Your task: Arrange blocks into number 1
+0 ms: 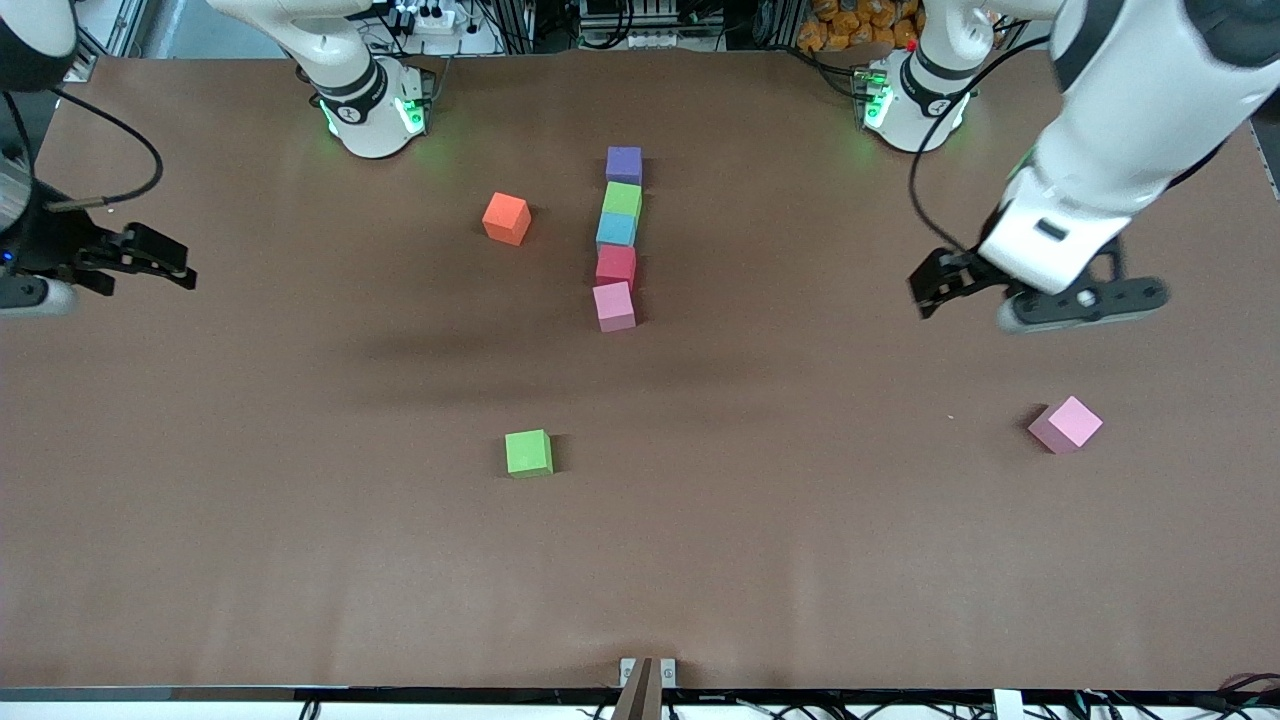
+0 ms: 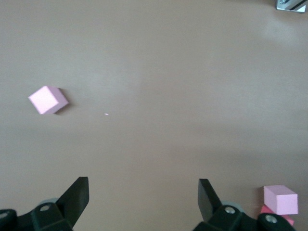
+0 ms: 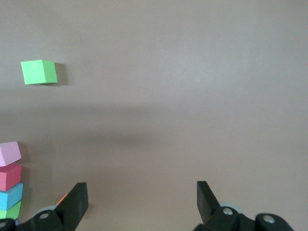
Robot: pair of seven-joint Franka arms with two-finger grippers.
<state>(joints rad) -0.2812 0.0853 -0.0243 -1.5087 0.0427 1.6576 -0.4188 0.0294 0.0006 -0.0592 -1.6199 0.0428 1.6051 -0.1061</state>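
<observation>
Five small matte foam cubes, equal size, sit in a single line near table centre, running 12 to 6 o'clock in the front view. From 12 end: purple foam cube (image 1: 624,164), green foam cube (image 1: 622,200), light blue foam cube (image 1: 616,230), red foam cube (image 1: 616,266), pink foam cube (image 1: 614,306). Each touches or sits just beside its neighbour; line leans slightly, pink one turned a bit off square. All flat on table.

Three loose cubes, well apart from the line: orange foam cube to its left in the front view; second green foam cube (image 1: 528,453) at approx 7 o'clock from pink end, square to table; second pink foam cube (image 1: 1066,424) at approx 4 o'clock, toward left arm's end, rotated roughly diamond-wise.
</observation>
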